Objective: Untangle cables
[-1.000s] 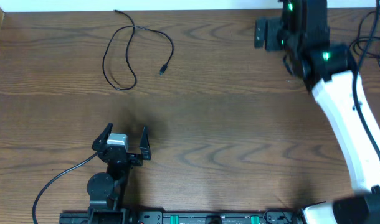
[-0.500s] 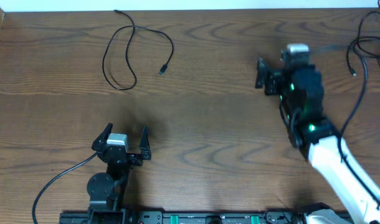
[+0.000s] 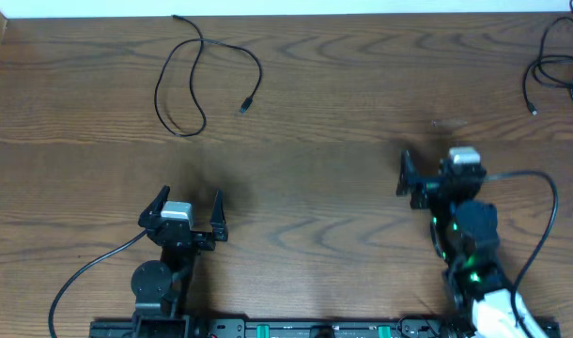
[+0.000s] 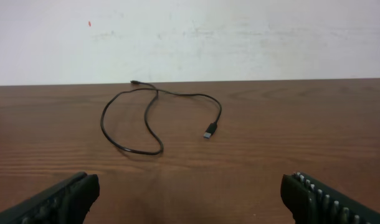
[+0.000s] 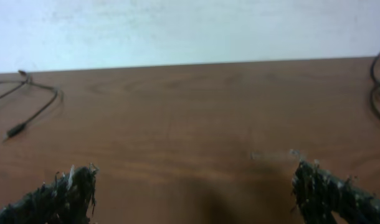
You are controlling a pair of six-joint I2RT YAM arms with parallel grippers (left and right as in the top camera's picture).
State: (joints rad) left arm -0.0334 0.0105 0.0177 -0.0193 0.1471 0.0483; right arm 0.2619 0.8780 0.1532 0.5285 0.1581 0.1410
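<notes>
One thin black cable (image 3: 158, 94) lies in a loose loop at the far left of the wooden table, its plug (image 3: 246, 105) pointing toward the middle. The left wrist view shows that cable (image 4: 103, 121) and its plug (image 4: 210, 130) well ahead of my left gripper (image 4: 191, 193). Another black cable (image 3: 540, 66) is bunched at the far right corner, partly cut off by the frame edge. My left gripper (image 3: 190, 194) is open and empty near the front left. My right gripper (image 3: 439, 172) is open and empty at the front right. In the right wrist view its jaws (image 5: 195, 186) frame only bare wood.
The table (image 3: 324, 84) ends at a white wall at the back. The arms' own thick black leads curve along the front left (image 3: 80, 277) and front right (image 3: 545, 202). A black base rail (image 3: 296, 329) runs along the near edge.
My right arm has pulled back from the far right of the table to the front right, its gripper open throughout. The left arm and both cables have not moved.
</notes>
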